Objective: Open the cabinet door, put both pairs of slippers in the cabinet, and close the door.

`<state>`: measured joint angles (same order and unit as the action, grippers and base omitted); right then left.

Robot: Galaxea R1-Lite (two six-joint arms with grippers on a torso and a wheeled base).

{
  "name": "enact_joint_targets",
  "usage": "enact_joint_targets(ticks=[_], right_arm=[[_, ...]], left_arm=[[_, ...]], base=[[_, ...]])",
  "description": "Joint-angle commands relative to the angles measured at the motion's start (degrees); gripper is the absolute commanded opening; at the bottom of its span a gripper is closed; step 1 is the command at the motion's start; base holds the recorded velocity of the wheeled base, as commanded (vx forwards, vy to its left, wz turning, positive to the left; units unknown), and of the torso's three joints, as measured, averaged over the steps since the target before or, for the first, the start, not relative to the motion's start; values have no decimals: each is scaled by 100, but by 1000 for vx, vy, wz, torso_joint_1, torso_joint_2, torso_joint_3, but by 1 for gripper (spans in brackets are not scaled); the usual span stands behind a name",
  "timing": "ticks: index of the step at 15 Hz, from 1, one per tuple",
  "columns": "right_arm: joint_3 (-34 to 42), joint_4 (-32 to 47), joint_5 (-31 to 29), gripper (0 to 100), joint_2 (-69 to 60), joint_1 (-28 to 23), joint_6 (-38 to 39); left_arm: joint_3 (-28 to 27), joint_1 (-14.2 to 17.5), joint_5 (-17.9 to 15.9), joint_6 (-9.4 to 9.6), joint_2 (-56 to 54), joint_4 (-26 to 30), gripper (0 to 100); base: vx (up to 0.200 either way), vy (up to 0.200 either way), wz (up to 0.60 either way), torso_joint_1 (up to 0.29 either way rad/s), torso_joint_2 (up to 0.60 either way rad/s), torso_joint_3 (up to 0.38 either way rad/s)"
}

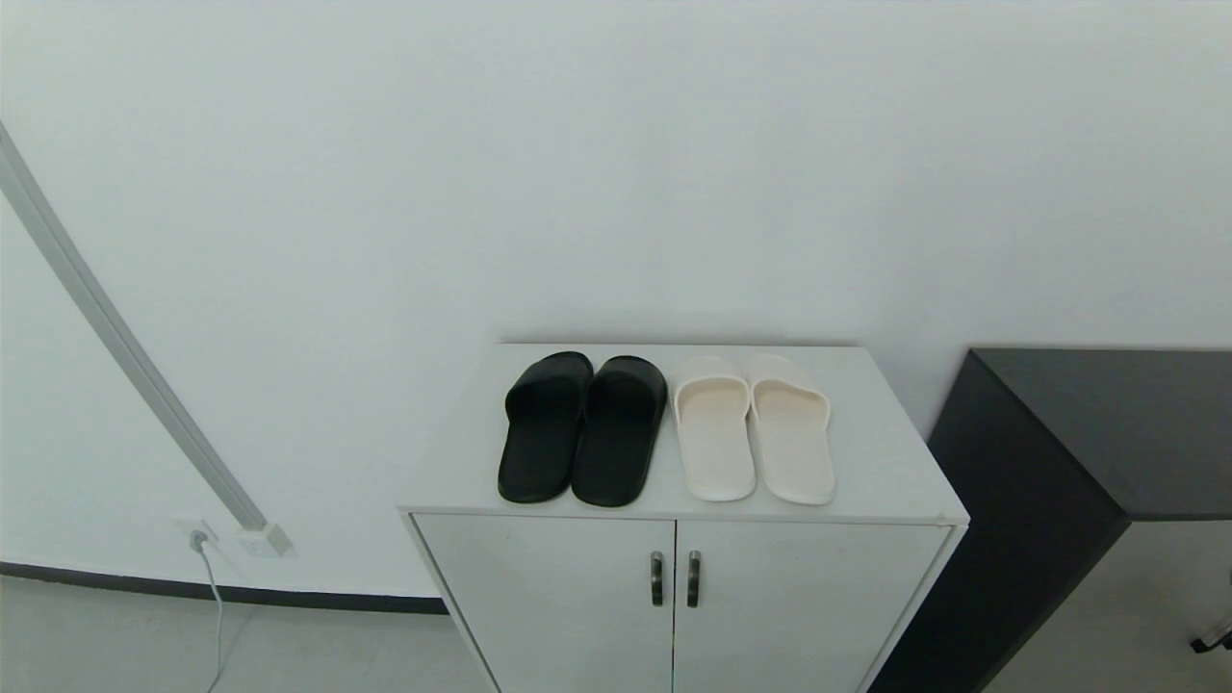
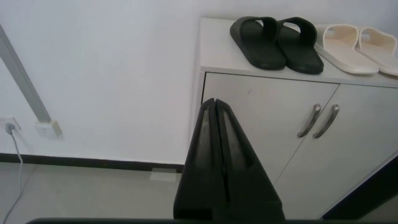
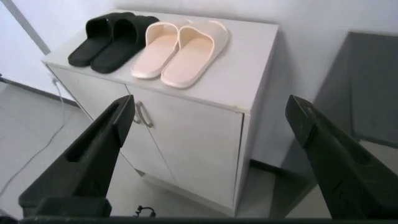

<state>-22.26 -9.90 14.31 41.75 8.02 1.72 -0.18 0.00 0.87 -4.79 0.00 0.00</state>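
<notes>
Sitting side by side on top of the white cabinet [image 1: 900, 462] are the black slippers [image 1: 582, 428] and, touching on their right, the cream slippers [image 1: 754, 428]. Both doors [image 1: 549, 606] below are shut. The left pincer [image 2: 216, 106] is pressed together; the right pincer [image 3: 209, 106] is spread wide, holding nothing.

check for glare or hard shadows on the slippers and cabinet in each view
Head view: soft even light, no glare on the cabinet top, only faint shadows around the black slippers and white slippers. Left wrist view: glints on the handles, the shut claw a dark silhouette. Right wrist view: no glare on either pair.
</notes>
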Motion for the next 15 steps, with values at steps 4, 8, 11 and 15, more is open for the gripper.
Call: enact_joint_targets(ticks=[4,8,11,15], right_arm=[[-771,-1524,-2319,100,2715,2696,812],[-1668,-2078,-3646,100,4104,3698,1023],[-2116,-2631,-4296,100,5141,3874,1015],[-2696,-3387,-5043,100,6345,3865,997]], left_arm=[[1,0,1,13,0,0,0],[1,-9,-16,-4,9,0,0],[1,0,-16,-4,9,0,0],[1,-9,-34,-13,9,0,0]], base=[[0,0,0,0,0,0],[0,0,0,0,0,0],[0,0,0,0,0,0],[0,0,0,0,0,0]])
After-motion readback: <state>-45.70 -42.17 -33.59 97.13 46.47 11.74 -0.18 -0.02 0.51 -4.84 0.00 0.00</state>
